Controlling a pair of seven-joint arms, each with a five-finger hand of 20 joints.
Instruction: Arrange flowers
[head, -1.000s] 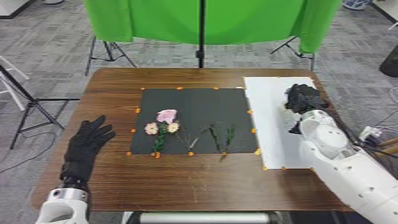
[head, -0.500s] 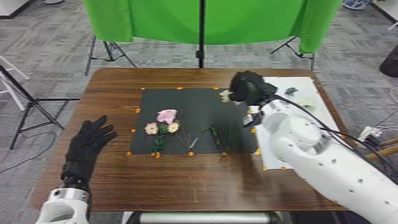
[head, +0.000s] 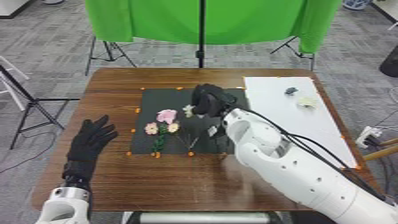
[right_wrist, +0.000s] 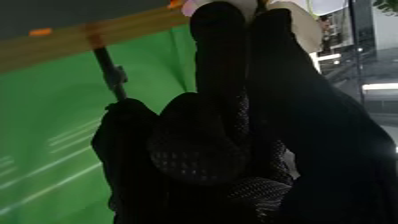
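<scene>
My right hand (head: 210, 101) is over the dark mat (head: 164, 105) in the head view, with a pale flower (head: 187, 110) at its fingers, just right of the pink flower (head: 166, 116). In the right wrist view, the right hand (right_wrist: 200, 145) has its fingers pinched on this pale flower (right_wrist: 305, 27). Two light pink flowers (head: 151, 128) with green stems (head: 159, 144) lie at the mat's left, and a thin stem (head: 191, 144) lies beside them. My left hand (head: 87, 142) is held above the table's left with straight, relaxed fingers.
The white sheet (head: 293, 120) on the right holds a cream flower (head: 306, 102) and a small grey-blue flower (head: 290, 91). Orange tape pieces (head: 139, 110) edge the mat on the brown table (head: 178, 185). A green cloth (head: 249, 20) hangs behind.
My right hand has moved left from the white sheet to above the dark mat, carrying the pale flower. The left hand has stayed in place.
</scene>
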